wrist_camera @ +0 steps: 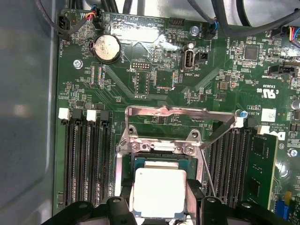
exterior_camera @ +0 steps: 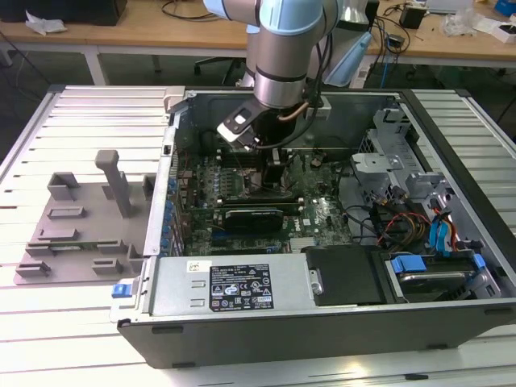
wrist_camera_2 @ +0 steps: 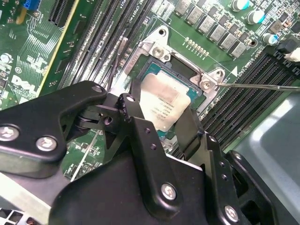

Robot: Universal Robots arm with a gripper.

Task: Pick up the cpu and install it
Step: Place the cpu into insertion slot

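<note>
Exterior view high over the open computer case (exterior_camera: 322, 330); 2 wrist views close above the same socket (wrist_camera: 159, 146).

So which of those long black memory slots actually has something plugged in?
The one holding the green memory module, outermost on the side of the cpu socket away from the grey case wall. The other slots look empty.

The arm (exterior_camera: 278, 40) is seen in the exterior view reaching in from above, with its wrist pointed steeply downward and the gripper (exterior_camera: 274, 173) carried at its lowest end. In the second wrist view, the black fingers (wrist_camera_2: 136, 129) are pressed against opposite edges of the cpu (wrist_camera_2: 164, 105), which is clamped between them.
</note>
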